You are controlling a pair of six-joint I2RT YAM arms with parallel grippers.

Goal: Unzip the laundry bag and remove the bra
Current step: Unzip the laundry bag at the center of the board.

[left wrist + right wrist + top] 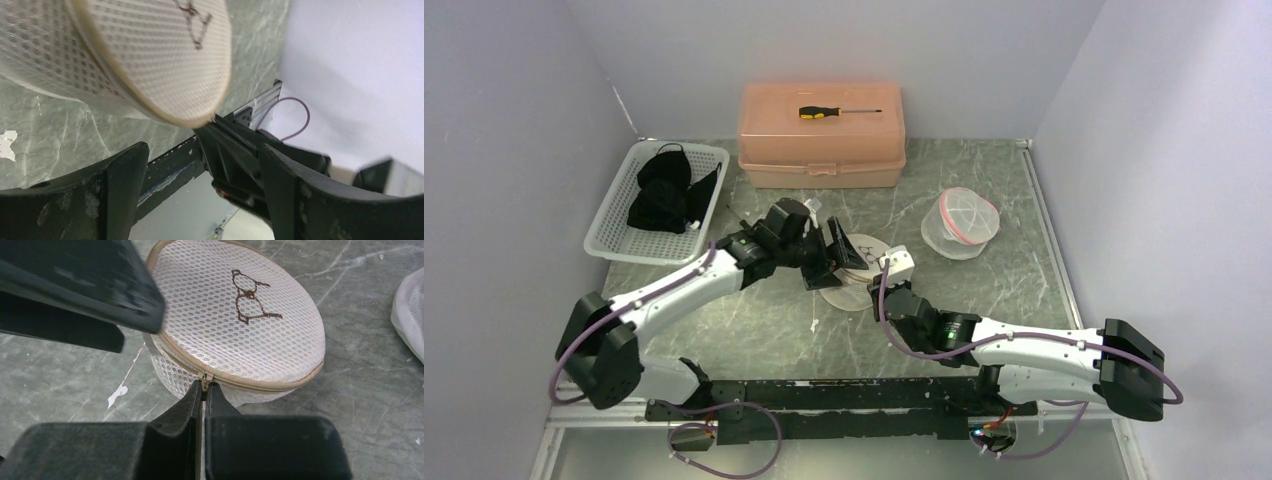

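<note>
**Right hand on the zip, left hand open beside the bag**

The right hand (204,390) is pressing its fingers together on the zip pull (204,376) at the near rim of the round mesh laundry bag (235,315), which is sitting mid-surface. The zip track is curving sideways around the rim, so I'm judging the pull should be going along that curve, not straight back. The left hand (200,167) is hovering spread wide at the bag's far-left side, gripping nothing; I cannot tell if it is touching. No bra is showing through the mesh. At the far-left corner a white basket (609,235) is holding black garments (664,190). Along the far edge a pink box (824,160) is carrying a screwdriver (836,112). Toward the right edge a red-trimmed mesh bag (961,222) is sitting, contents unclear.
</note>
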